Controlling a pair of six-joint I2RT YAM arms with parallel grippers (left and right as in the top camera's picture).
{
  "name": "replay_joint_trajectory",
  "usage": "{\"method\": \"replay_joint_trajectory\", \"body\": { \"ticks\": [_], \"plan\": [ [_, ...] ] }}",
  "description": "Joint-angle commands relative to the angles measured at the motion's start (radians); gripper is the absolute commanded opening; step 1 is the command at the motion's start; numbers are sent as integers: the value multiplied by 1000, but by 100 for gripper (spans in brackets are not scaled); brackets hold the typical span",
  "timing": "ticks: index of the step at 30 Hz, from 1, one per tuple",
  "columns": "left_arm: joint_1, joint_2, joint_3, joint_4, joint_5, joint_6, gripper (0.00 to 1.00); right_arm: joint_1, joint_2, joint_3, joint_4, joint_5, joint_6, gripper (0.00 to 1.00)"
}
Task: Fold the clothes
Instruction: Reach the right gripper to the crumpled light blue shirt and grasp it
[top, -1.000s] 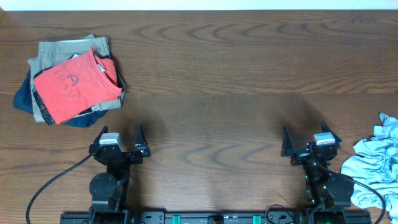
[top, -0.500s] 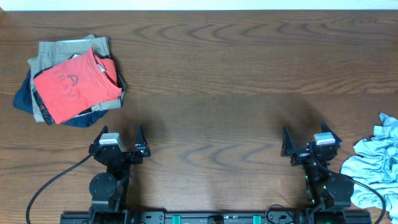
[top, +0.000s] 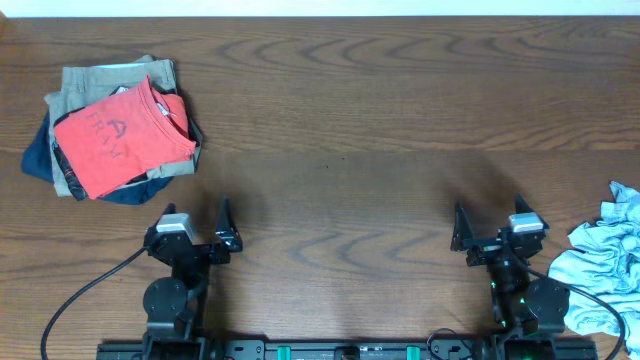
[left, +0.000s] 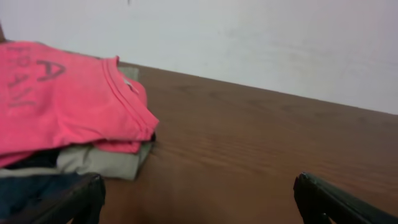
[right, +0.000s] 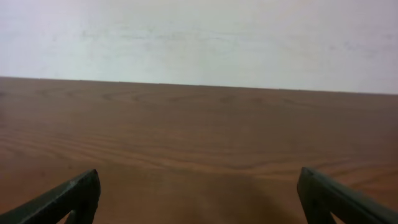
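The pale light-blue garment (top: 607, 265) lies crumpled at the table's right edge, partly cut off by the frame. My right gripper (top: 497, 232) is open and empty, just left of it, near the front edge. In the right wrist view its fingers (right: 198, 196) frame bare table; the garment is out of that view. My left gripper (top: 192, 228) is open and empty near the front left; in the left wrist view its fingers (left: 199, 198) frame bare wood and, at the left, the edge of the clothes pile.
A pile of folded clothes sits at the back left: a red-orange printed T-shirt (top: 120, 135) on top of khaki (top: 100, 82) and navy (top: 38, 155) garments. The T-shirt also shows in the left wrist view (left: 59, 99). A white wall lies beyond the table's far edge.
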Motion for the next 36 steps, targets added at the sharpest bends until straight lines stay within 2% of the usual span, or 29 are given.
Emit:
{"method": "replay_joint_trajectory", "body": {
  "ticks": [1, 8, 19, 24, 25, 26, 28, 30, 32, 36],
  "plan": [
    [5, 18, 39, -91, 7, -35, 98, 18, -1, 16, -34, -6, 54, 99],
    [5, 172, 225, -227, 53, -35, 98, 18, 104, 158, -198, 65, 104, 99],
    [4, 528, 610, -600, 66, -35, 98, 6, 589, 582, -573, 132, 109, 99],
    [4, 621, 687, -666, 79, -35, 98, 6, 753, 696, -604, 102, 109, 99],
    [4, 629, 687, -666, 79, -35, 98, 5, 771, 698, -604, 109, 110, 98],
    [4, 637, 687, -667, 79, -35, 98, 2, 787, 697, -613, 135, 113, 91],
    [4, 645, 687, -670, 79, -35, 98, -12, 818, 697, -662, 252, 187, 77],
    [4, 647, 687, -670, 78, -35, 98, -40, 867, 696, -753, 450, 359, 86],
    [4, 647, 687, -670, 79, -35, 98, -77, 922, 690, -821, 561, 480, 93],
    [4, 647, 687, -670, 78, -35, 98, -162, 1032, 652, -838, 584, 538, 94]
  ]
}}
